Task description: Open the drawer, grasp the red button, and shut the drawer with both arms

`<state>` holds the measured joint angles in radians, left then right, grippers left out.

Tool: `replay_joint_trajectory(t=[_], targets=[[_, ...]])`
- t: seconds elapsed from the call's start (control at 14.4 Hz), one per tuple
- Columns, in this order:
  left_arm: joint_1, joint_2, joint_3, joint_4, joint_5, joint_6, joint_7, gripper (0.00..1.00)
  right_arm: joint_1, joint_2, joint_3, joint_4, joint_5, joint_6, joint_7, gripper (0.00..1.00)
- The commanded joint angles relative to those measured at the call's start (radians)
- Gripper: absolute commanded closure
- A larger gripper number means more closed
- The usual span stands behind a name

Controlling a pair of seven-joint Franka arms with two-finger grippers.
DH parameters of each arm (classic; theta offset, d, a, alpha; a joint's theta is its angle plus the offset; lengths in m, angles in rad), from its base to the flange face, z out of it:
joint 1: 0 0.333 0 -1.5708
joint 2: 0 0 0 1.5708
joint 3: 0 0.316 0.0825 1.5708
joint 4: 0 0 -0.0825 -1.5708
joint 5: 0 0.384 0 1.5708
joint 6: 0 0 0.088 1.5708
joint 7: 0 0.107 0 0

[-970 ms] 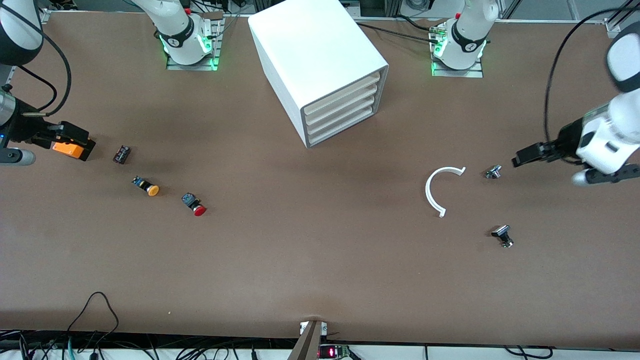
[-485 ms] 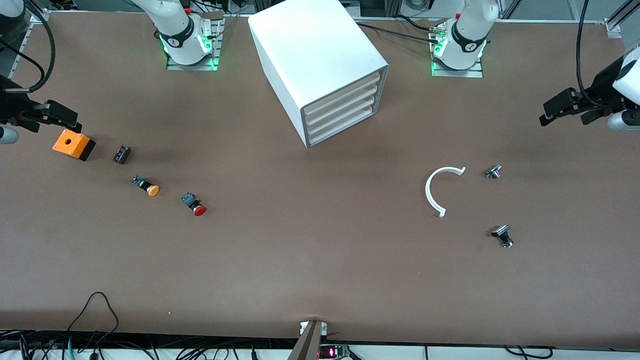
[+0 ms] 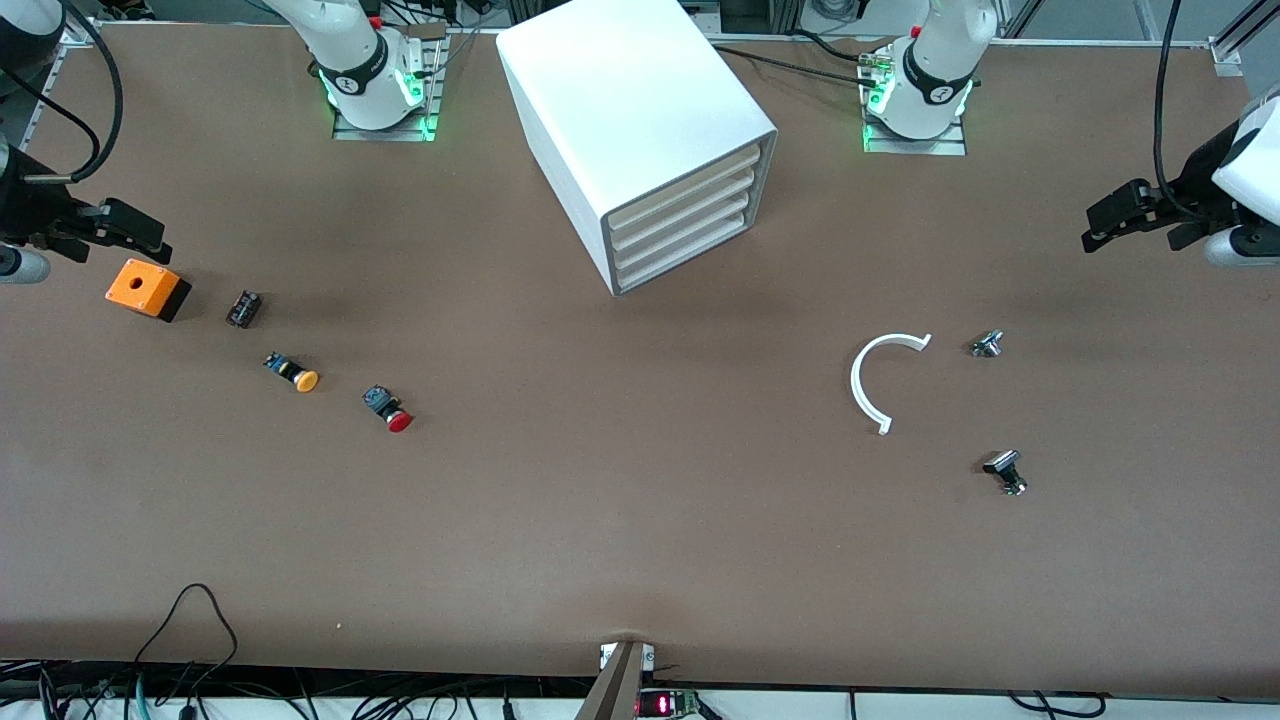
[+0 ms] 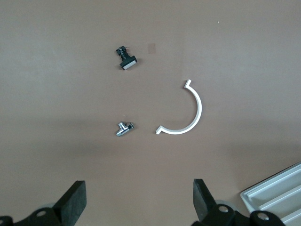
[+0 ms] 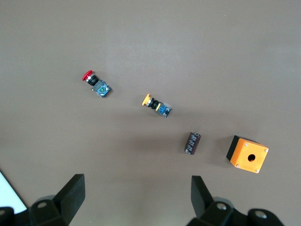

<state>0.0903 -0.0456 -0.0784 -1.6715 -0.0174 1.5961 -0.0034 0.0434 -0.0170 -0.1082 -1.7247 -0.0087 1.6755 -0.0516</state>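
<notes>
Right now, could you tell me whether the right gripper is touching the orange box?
Apart: the right wrist view shows the open right gripper clear of the orange box.

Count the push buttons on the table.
2, toward the right arm's end: the red-capped push button, and the orange-yellow-capped push button beside it, farther from the front camera.

The drawer (image 3: pixel 680 215) sits shut in its white cabinet, mid-table near the robots' edge. The red-capped button (image 3: pixel 388 408) lies on its side toward the right arm's end.
</notes>
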Motion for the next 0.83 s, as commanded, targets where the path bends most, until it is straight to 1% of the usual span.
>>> replay_joint_trajectory(t=[0.0,0.55,0.76], targets=[[0.003,0.007,0.000,0.015,0.028,-0.013,0.082,0.00,0.000,-0.026,0.002,-0.022,-0.008,-0.003,0.004,0.00],[0.006,0.015,-0.001,0.015,0.027,-0.018,0.075,0.00,-0.002,-0.018,-0.001,-0.021,-0.002,-0.002,0.006,0.00],[0.005,0.015,-0.001,0.015,0.027,-0.018,0.071,0.00,-0.002,-0.015,-0.001,-0.021,-0.005,-0.002,0.087,0.00]])
